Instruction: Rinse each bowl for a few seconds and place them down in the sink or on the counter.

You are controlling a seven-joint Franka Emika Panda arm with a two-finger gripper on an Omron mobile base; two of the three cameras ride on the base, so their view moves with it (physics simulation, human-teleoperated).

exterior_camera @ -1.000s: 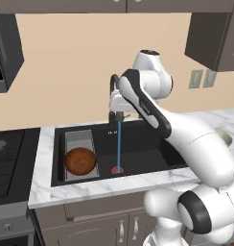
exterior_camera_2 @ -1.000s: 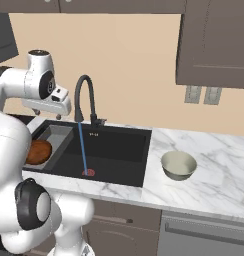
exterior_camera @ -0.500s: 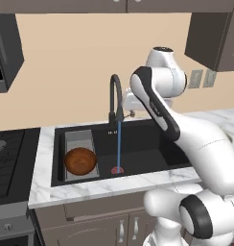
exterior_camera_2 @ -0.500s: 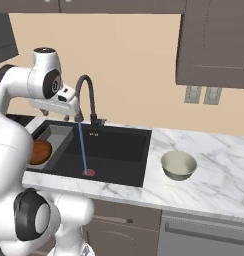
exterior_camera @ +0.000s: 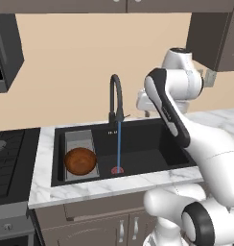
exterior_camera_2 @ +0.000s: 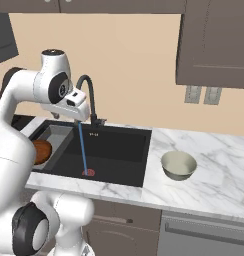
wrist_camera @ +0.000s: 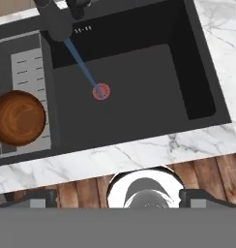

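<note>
Gripper [wrist_camera: 118,199] is up high over the sink [exterior_camera: 152,149], well clear of everything, looking down on the basin from above; fingers [wrist_camera: 37,198] sit at the far L and R edges of the hand view, so jaws spread wide apart, nothing between them. In the left base view the hand itself is partly hidden behind the arm; in the right one it is in plain sight, near the faucet [exterior_camera: 115,96] neck. Water is on: thin blue stream [exterior_camera: 119,146] drops straight from the spout onto the red drain [exterior_camera: 117,169]; same in the right base view, stream [exterior_camera_2: 82,149] hitting drain [exterior_camera_2: 88,172], and in the hand view, drain [wrist_camera: 101,91]. Reddish-brown bowl [exterior_camera: 81,160] sits upright on the grey ribbed tray insert [exterior_camera: 78,140] at the L end of the basin, well apart from the stream, not under water; hand view has it too [wrist_camera: 17,117], resting on the tray [wrist_camera: 27,68]. In the right base view that bowl [exterior_camera_2: 42,151] is partly hidden behind the arm. Cream-grey bowl [exterior_camera_2: 178,165] is upright on the marble counter [exterior_camera_2: 219,165], R of the sink [exterior_camera_2: 119,147], near the basin edge but not touching it, dry side. Stovetop [exterior_camera: 11,153] is L of the counter strip [exterior_camera: 44,158].
</note>
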